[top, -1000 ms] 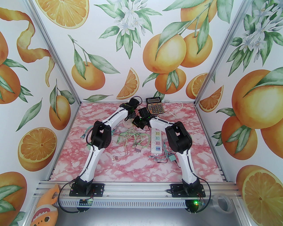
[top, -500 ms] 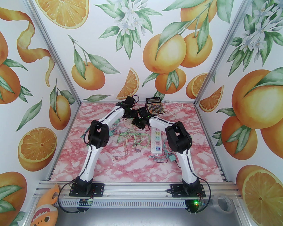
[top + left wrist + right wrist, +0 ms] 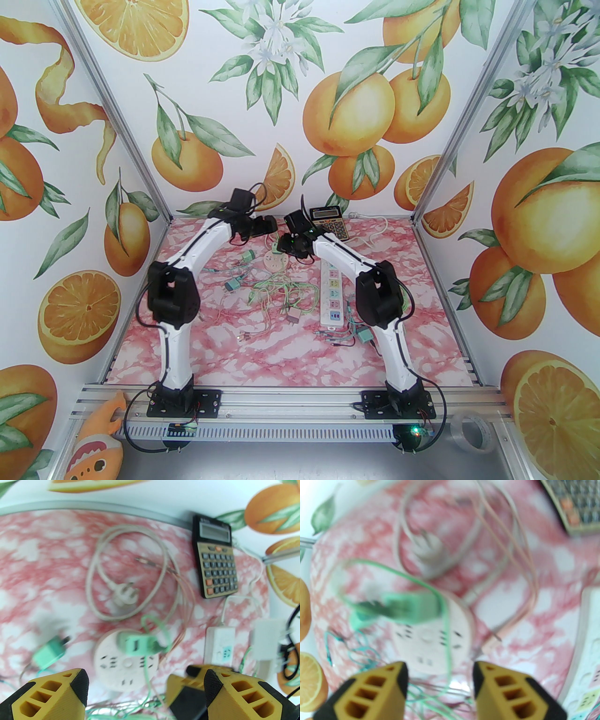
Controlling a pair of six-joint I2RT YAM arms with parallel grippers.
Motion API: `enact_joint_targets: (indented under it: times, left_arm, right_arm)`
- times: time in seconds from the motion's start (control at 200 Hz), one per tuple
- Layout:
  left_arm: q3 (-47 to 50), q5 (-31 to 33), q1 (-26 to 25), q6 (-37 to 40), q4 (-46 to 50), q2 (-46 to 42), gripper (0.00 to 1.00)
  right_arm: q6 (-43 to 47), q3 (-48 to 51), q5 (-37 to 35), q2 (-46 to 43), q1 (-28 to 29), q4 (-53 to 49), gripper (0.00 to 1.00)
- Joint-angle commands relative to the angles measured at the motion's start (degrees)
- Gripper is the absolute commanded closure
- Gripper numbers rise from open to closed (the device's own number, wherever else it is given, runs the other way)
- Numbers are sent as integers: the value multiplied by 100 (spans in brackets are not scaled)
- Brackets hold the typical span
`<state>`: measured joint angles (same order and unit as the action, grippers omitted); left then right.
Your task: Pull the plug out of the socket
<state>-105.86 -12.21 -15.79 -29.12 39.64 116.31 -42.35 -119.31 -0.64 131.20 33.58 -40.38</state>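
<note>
The left gripper (image 3: pixel 145 681) hovers raised, left of and beyond the round white socket (image 3: pixel 110 669), its jaws spread wide with nothing between them. The green plug (image 3: pixel 138 644) sits on the socket's far edge; blur hides whether its prongs are seated. The right gripper (image 3: pixel 440 667) hangs just over the socket, likewise wide open and empty. To its right lies a white power strip (image 3: pixel 332 293), with a calculator (image 3: pixel 329 224) farther back.

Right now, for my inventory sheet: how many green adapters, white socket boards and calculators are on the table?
green adapters: 4
white socket boards: 2
calculators: 1
Total: 7
</note>
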Motion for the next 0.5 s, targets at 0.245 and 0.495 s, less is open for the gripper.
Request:
enact_joint_targets:
  times: [0.245,0.495]
  left_arm:
    - [1765,-628,634,-414,-996,-990,16]
    - [2228,-691,665,-407,-1055,-1227,16]
  right_arm:
    - [163,-2108,-1299,1480,393,-1256,39]
    - [216,-2129,-2124,1660,517,-797,35]
